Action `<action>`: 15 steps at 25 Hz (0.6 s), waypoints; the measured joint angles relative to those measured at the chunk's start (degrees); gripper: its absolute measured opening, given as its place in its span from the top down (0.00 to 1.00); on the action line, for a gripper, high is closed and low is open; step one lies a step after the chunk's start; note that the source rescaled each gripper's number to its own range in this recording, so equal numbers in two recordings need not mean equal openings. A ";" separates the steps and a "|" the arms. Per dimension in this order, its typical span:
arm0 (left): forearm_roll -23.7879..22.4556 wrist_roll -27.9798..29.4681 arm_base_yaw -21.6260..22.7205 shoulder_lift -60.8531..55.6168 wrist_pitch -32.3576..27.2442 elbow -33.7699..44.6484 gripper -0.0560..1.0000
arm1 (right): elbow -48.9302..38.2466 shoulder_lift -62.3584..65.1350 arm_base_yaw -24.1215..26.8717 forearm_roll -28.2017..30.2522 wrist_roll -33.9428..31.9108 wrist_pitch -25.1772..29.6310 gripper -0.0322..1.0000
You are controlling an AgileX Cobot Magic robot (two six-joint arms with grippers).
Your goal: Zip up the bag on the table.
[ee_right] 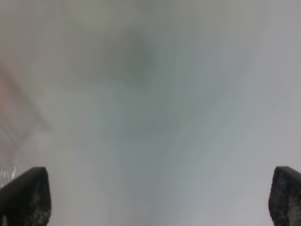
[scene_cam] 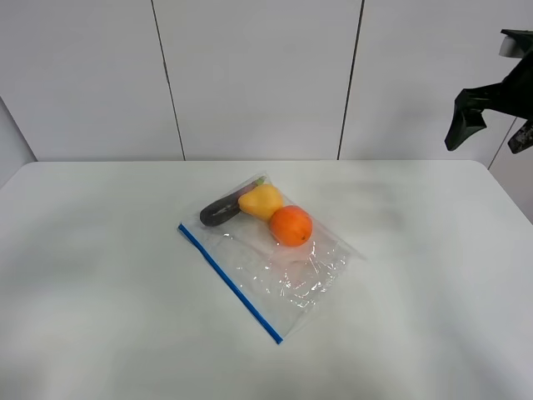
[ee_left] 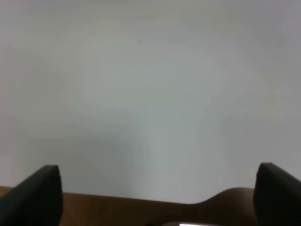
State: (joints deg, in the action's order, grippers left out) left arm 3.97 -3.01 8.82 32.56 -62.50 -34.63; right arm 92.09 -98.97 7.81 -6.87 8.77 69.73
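The bag (scene_cam: 287, 271) lies flat in the middle of the table (scene_cam: 100, 283), with its blue zipper strip (scene_cam: 229, 282) along its front-left edge. Inside it, at the far end, are an orange (scene_cam: 291, 225), a yellow fruit (scene_cam: 261, 201) and a dark eggplant (scene_cam: 220, 212). My right gripper (scene_cam: 493, 129) hangs open and empty, high above the table's far right corner, well away from the bag. It is also open in the right wrist view (ee_right: 160, 193), where a blurred bit of clear plastic (ee_right: 10, 155) shows at one side. My left gripper (ee_left: 157, 188) is open over bare table and is out of the exterior view.
A white panelled wall (scene_cam: 258, 75) stands behind the table. The table's right edge (scene_cam: 510, 196) runs close below my right gripper. In the left wrist view a brown surface (ee_left: 141, 209) shows beyond the table's edge.
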 joint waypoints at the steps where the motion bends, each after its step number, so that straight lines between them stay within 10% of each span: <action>1: 0.00 0.00 0.00 0.00 0.00 0.00 0.03 | -2.11 2.15 0.00 0.00 0.00 -0.01 0.00; 15: 0.16 0.00 0.00 0.00 2.64 0.00 0.03 | -41.54 38.70 0.00 0.32 -0.45 -1.99 0.00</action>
State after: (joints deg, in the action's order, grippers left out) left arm 4.13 -3.01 8.82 32.56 -59.86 -34.63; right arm 50.55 -60.27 7.81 -6.56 8.31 67.74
